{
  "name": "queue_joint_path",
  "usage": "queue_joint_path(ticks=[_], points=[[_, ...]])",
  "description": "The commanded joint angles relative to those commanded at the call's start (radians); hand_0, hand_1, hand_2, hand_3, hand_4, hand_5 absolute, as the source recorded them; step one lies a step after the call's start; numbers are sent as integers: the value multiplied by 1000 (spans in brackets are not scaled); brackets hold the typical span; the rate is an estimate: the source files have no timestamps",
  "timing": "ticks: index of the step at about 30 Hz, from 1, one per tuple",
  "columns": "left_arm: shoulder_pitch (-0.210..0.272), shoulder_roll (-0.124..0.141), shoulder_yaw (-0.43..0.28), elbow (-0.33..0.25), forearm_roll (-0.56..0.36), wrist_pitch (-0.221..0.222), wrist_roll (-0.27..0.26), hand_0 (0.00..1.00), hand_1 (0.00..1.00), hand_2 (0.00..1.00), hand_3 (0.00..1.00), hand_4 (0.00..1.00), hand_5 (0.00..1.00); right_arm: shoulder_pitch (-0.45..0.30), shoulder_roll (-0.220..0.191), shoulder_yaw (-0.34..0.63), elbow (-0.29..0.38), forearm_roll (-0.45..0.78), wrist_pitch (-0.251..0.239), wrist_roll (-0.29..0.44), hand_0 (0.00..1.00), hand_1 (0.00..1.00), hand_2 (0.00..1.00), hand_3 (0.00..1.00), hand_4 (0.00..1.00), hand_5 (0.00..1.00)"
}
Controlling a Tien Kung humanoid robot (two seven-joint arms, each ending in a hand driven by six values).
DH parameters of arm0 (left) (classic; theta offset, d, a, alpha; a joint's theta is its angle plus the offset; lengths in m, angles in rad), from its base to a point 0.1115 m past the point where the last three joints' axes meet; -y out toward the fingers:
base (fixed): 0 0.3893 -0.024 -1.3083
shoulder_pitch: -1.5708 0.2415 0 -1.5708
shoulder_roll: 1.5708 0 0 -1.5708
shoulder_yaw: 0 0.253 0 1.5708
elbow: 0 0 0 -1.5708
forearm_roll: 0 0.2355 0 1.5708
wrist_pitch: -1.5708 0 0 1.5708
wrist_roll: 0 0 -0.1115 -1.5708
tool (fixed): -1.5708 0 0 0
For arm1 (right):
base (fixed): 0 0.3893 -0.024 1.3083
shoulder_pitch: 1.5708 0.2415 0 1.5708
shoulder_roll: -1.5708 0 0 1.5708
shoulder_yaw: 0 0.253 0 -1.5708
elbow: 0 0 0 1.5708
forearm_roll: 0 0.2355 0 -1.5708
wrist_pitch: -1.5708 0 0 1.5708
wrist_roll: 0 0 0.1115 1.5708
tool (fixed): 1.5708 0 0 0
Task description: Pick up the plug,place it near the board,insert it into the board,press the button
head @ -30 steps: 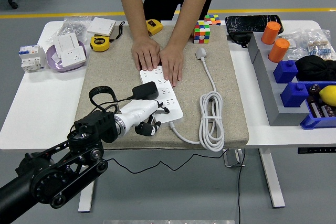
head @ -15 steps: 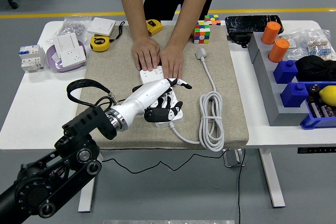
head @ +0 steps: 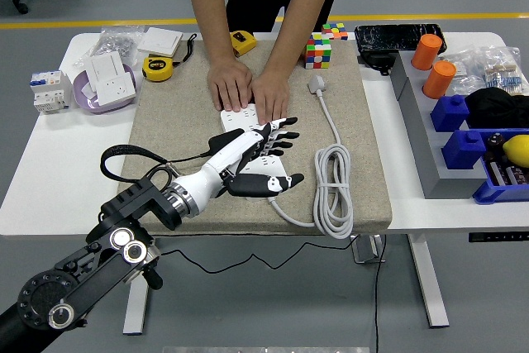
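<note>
Clutter is sitting all around the beige mat [head: 165, 134] on the white surface [head: 58, 179]: two yellow tape measures [head: 156, 68], a purple bowl [head: 91, 98] with white sockets at the left, a colour cube [head: 318, 50] at the far side, orange cylinders [head: 427, 51] and blue bins [head: 475, 150] at the right. A person's two hands [head: 248, 93] are pressing flat on the far end of the white board [head: 248, 142], so they are blocking that end. The left hand [head: 256, 159] is lying over the board's near part, its fingers [head: 281, 131] spread and released, grasping nothing. The plug is partly hidden under it; I cannot tell where exactly it is sitting. The white cable coil [head: 335, 192] is lying just beside the board, and near mat edge is staying free. No writing is readable.
</note>
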Motion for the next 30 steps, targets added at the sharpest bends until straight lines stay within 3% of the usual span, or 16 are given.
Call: queue_joint_path(ticks=[2,3,8,9,14,15,20,30], points=[[-19,7,13,9,50,5,5,796,896,910,998,842,206,1,0,-1,0,1,0,0,963,901,849,858,998,967],[-30,11,22,14,80,7,7,353,491,546,998,806,193,2,0,-3,0,2,0,0,963,901,849,858,998,966],[-84,25,85,42,255,17,17,353,491,546,998,806,193,5,-1,-6,0,5,0,0,963,901,849,858,998,966],[-95,27,97,48,290,15,20,173,92,198,932,563,17,5,-1,-5,0,4,0,0,963,901,849,858,998,965],[-135,28,139,77,408,-15,46,173,92,198,932,563,17,7,-1,-5,0,4,0,-1,963,901,849,858,998,965],[-138,27,141,82,426,-29,56,146,38,162,895,524,2,8,-2,-6,0,5,0,0,963,901,850,858,998,965],[-151,20,154,115,515,-110,120,146,38,162,895,524,2,9,-1,-2,0,1,0,-2,963,901,850,858,998,965],[-163,0,168,178,581,-133,142,137,28,155,908,498,2,12,1,-9,0,8,0,0,963,901,849,858,998,964]])
